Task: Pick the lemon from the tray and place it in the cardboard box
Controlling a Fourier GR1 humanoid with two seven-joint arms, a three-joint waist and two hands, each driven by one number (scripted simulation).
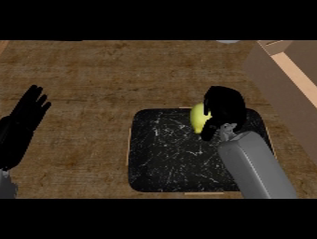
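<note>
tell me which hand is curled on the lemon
The right hand, over the tray, is curled round the lemon. The left hand rests open at the left edge, fingers straight, holding nothing.

A brown woodgrain surface (120,74) carries a dark, white-flecked tray (168,158) near the middle and a cardboard box (292,93) at the right.

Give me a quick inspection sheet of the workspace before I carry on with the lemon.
Surface: brown wood-grain counter.
Job's things: lemon over the far part of the black tray; cardboard box at the far right, open.
Clutter: a pale object at the far edge, cut off, cannot tell what.
Hands: right hand curled round the lemon; left hand open, resting at the left edge, fingers up.
Cables: nothing seen.
Surroundings: lighter wooden floor beyond the counter at the top left corner.
</note>
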